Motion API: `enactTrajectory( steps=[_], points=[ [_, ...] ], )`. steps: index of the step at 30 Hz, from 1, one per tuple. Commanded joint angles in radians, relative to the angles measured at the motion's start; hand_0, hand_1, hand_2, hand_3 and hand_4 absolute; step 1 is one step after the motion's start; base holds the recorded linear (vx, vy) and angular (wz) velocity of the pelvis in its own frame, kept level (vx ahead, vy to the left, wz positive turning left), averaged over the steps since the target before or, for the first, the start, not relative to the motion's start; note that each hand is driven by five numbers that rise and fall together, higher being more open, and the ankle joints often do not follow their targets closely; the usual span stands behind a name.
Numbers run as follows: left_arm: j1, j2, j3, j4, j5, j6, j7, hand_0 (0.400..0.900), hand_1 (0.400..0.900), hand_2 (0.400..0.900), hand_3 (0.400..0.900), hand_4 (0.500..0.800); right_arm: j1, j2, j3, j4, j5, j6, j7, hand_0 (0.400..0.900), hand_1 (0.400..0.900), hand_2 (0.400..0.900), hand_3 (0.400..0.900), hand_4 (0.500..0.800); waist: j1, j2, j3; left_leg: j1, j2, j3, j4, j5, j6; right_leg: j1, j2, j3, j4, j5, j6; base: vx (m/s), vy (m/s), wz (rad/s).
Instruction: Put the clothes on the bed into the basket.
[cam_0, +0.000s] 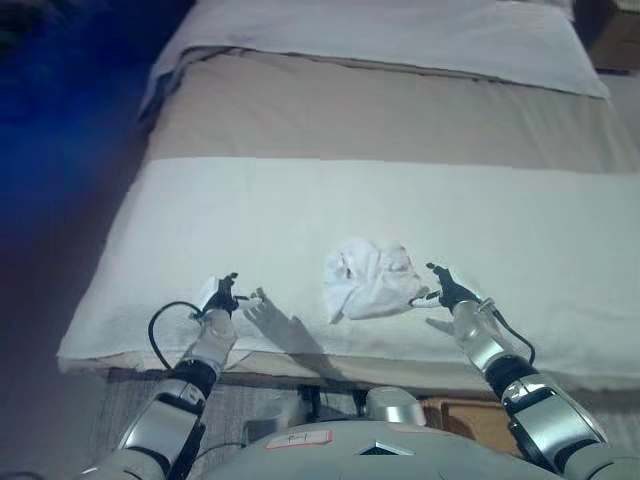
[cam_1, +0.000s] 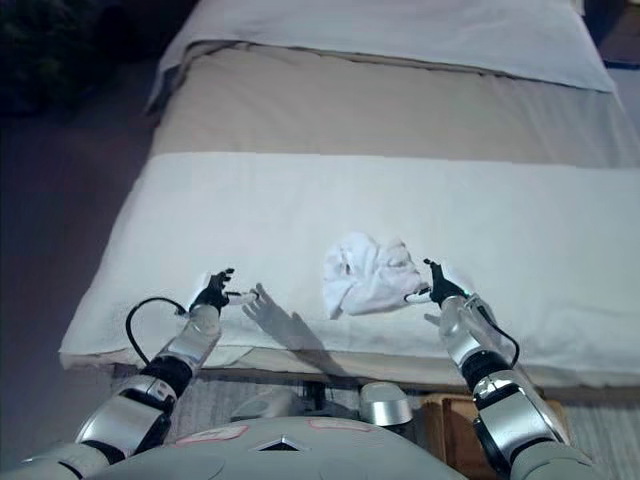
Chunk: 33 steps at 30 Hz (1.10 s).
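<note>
In the lower left of the frame, the left hand was raised just over the near edge of the bed, with its arm coming up from the bottom left corner. Its fingers were spread loosely and held nothing. In the lower middle of the frame, a crumpled white cloth lay on the white cover of the bed, near the front edge. Just right of it, the right hand reached in from the lower right; its fingers were relaxed and apart, and the fingertips were above the right edge of the cloth, not closed round it. No writing could be read anywhere. At the bottom right, under the bed edge, both views showed a part of a brown thing, but I could not tell what it was.
</note>
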<state>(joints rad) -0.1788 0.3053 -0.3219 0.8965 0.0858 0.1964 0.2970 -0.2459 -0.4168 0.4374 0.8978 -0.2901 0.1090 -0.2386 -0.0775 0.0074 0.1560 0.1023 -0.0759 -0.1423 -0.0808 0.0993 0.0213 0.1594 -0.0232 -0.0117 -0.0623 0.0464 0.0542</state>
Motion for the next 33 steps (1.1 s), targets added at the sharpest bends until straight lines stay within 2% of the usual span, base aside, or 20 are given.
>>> enactTrajectory(
  steps=[1,3,7,14,21,27,33],
  points=[
    [0.011,0.036,0.001,0.037,0.051,-0.005,0.020,0.900,0.900,0.900,0.900,0.800,-0.064,-0.056,-0.015,0.024,-0.056,0.003,-0.060,0.900,0.900,0.900,0.900,0.800,0.012,-0.006,-0.051,-0.016,0.040,0.081,-0.006,-0.082,-0.031,-0.166,-0.014,0.014,-0.025,0.039,0.021,0.20,-0.084,0.20],
    [0.010,0.034,0.002,0.062,0.049,-0.004,0.021,0.900,0.900,0.900,0.900,0.800,-0.075,-0.055,-0.005,0.037,-0.063,0.000,-0.062,0.900,0.900,0.900,0.900,0.800,0.014,-0.002,-0.052,-0.028,0.043,0.078,-0.006,-0.082,-0.036,-0.175,-0.014,0.009,-0.025,0.036,0.020,0.12,-0.052,0.14],
    [-0.022,0.021,0.006,0.137,0.020,0.002,0.059,0.900,0.900,0.900,0.900,0.800,-0.137,-0.033,0.045,0.063,-0.063,-0.001,-0.076,0.900,0.900,0.900,0.900,0.800,0.022,0.018,-0.030,-0.119,0.054,0.081,-0.006,-0.071,-0.052,-0.254,-0.014,0.000,-0.025,0.038,0.018,0.04,-0.042,0.10],
    [-0.121,0.017,-0.041,0.217,-0.044,-0.005,0.114,0.900,0.900,0.900,0.900,0.800,-0.292,0.010,0.128,0.121,-0.024,0.009,-0.120,0.900,0.900,0.900,0.900,0.800,0.042,0.060,0.046,-0.327,0.045,0.081,-0.006,-0.012,-0.065,-0.460,-0.018,0.007,-0.025,0.083,0.017,-0.09,-0.006,0.05],
    [-0.192,0.021,-0.056,0.245,-0.103,-0.012,0.142,0.900,0.900,0.900,0.900,0.800,-0.479,-0.009,0.141,0.179,0.033,0.022,-0.163,0.900,0.900,0.900,0.900,0.800,0.066,0.088,0.072,-0.432,0.048,0.099,-0.006,0.008,-0.086,-0.558,-0.017,0.021,-0.025,0.100,0.021,0.01,-0.006,0.00],
    [-0.178,0.028,-0.053,0.210,-0.118,-0.014,0.149,0.900,0.900,0.900,0.900,0.800,-0.496,-0.005,0.114,0.111,0.077,0.021,-0.196,0.900,0.900,0.900,0.900,0.800,0.071,0.076,0.076,-0.414,0.056,0.099,-0.006,0.001,-0.090,-0.540,-0.011,0.015,-0.025,0.088,0.020,0.06,-0.020,-0.01],
    [-0.187,0.023,-0.033,0.210,-0.131,0.000,0.157,0.900,0.900,0.900,0.900,0.800,-0.439,0.037,0.118,-0.048,0.099,0.005,-0.193,0.900,0.900,0.900,0.900,0.800,0.049,0.041,0.064,-0.381,0.067,0.102,-0.006,-0.024,-0.086,-0.513,-0.005,0.016,-0.025,0.076,0.017,0.04,-0.004,-0.06]
  ],
)
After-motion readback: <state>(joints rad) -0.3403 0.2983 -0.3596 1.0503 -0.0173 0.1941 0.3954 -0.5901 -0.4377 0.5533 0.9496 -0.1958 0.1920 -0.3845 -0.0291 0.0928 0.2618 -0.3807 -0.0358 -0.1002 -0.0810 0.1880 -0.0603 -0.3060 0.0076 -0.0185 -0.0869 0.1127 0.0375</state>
